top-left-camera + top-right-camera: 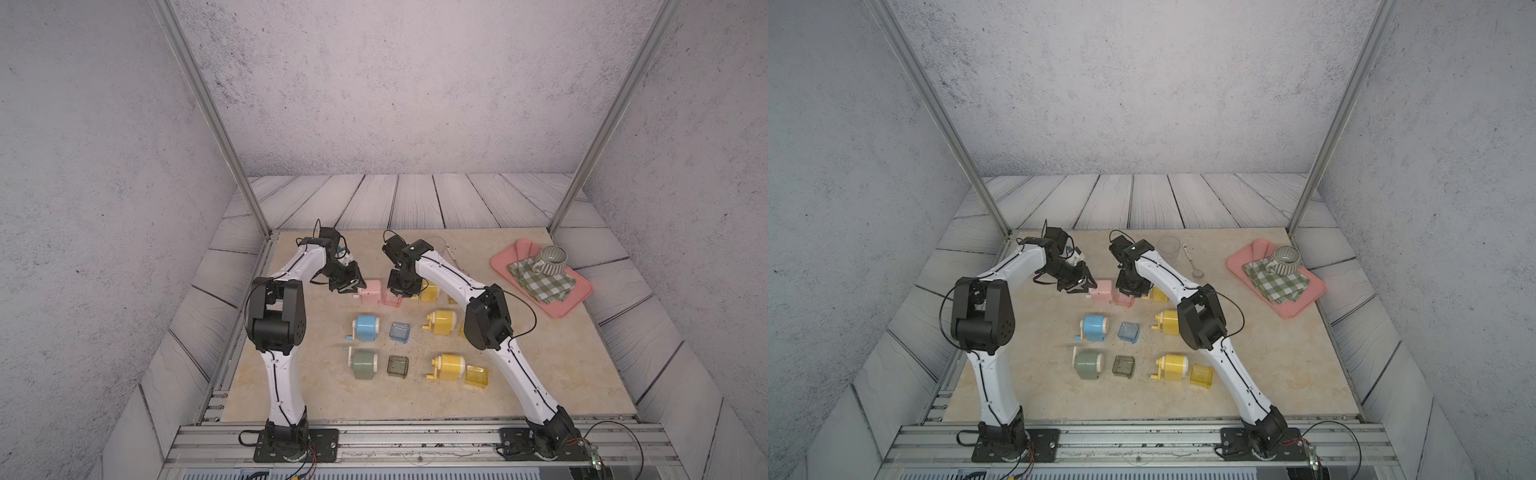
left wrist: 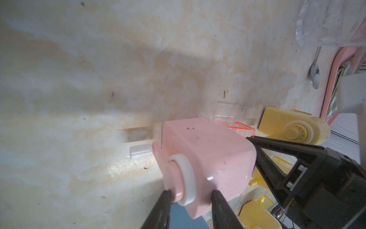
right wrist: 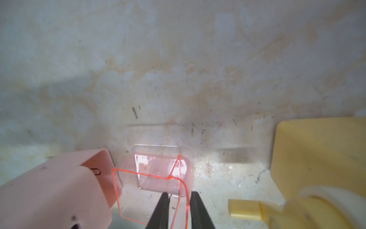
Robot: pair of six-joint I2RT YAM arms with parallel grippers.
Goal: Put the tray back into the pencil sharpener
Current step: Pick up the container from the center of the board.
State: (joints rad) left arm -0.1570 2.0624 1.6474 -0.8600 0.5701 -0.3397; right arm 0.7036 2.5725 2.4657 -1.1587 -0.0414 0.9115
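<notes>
At the far middle of the table [image 1: 316, 386], the pink sharpener [image 2: 206, 156] sits with the left gripper [image 2: 191, 193] pinching its white-ringed end. The clear pink tray [image 3: 158, 174] rests just beside its open side, still outside. The right gripper [image 3: 179, 195] straddles one tray wall, fingers slightly apart; contact is unclear.

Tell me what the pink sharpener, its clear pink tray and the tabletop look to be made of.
Pink sharpener: likely opaque moulded plastic, smooth and semi-glossy; a soft highlight sits on its rounded corner.
Pink tray: thin transparent tinted plastic; the surface beneath shows through and its edges glow orange-red.
Tabletop: beige mottled, matte, marble-like pattern; stone or a printed sheet, cannot tell.
</notes>
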